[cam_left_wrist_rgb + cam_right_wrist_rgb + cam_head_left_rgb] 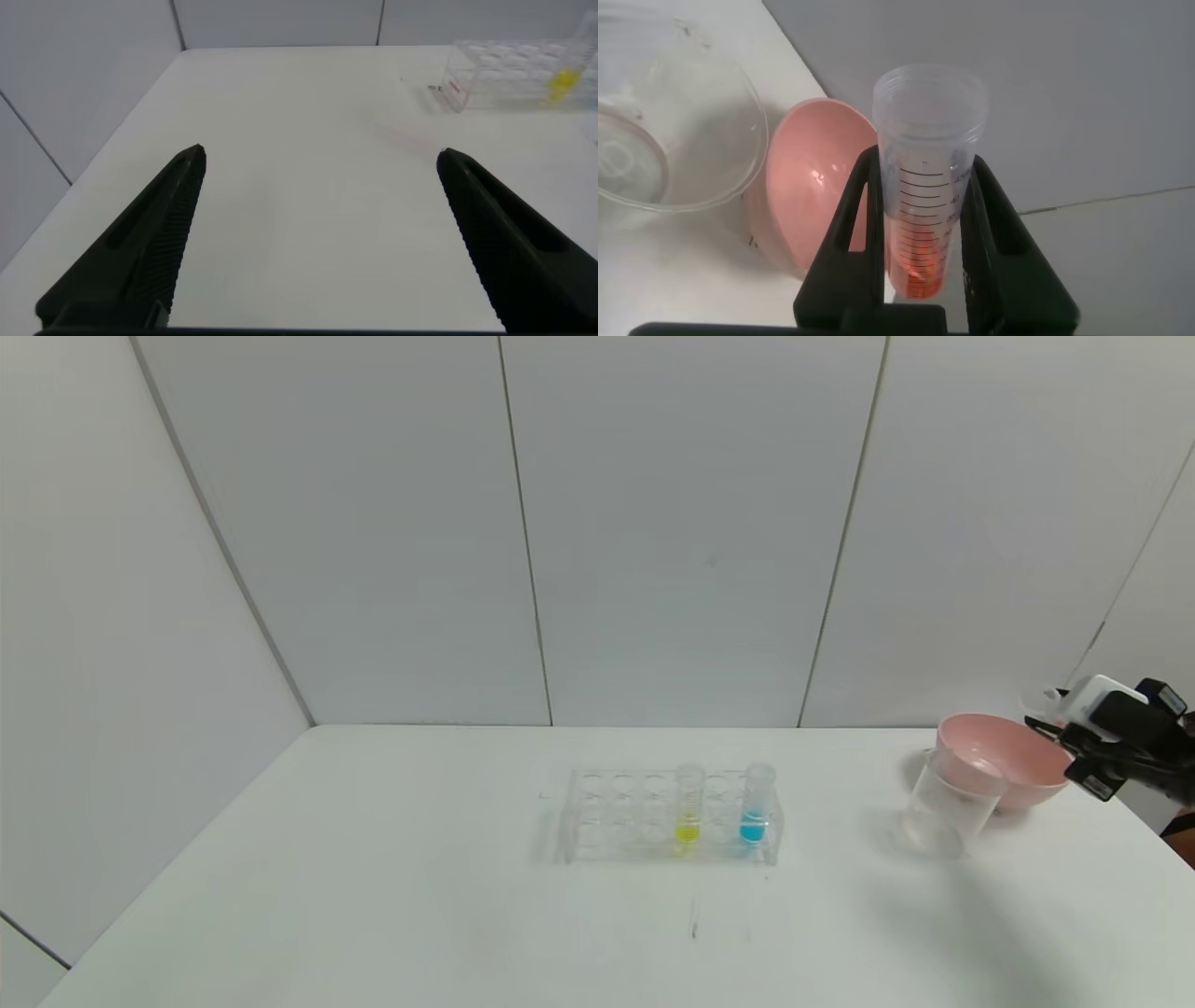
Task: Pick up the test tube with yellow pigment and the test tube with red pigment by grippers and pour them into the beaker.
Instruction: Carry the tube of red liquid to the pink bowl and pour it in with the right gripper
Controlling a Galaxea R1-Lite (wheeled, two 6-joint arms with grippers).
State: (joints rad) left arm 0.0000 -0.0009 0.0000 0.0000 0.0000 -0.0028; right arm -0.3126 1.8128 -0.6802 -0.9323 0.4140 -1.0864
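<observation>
My right gripper (924, 163) is shut on the test tube with red pigment (929, 187), which has a little orange-red liquid at its bottom end. In the head view this gripper (1055, 728) hangs at the far right, just right of the pink bowl and behind the beaker (950, 803). The beaker also shows in the right wrist view (663, 140). The test tube with yellow pigment (688, 807) stands upright in the clear rack (607, 812). My left gripper (320, 159) is open and empty over bare table, out of the head view; the rack (505, 75) lies far off.
A tube with blue liquid (754, 807) stands in the rack to the right of the yellow one. A pink bowl (1018, 770) sits right behind the beaker, near the table's right edge. White wall panels close off the back.
</observation>
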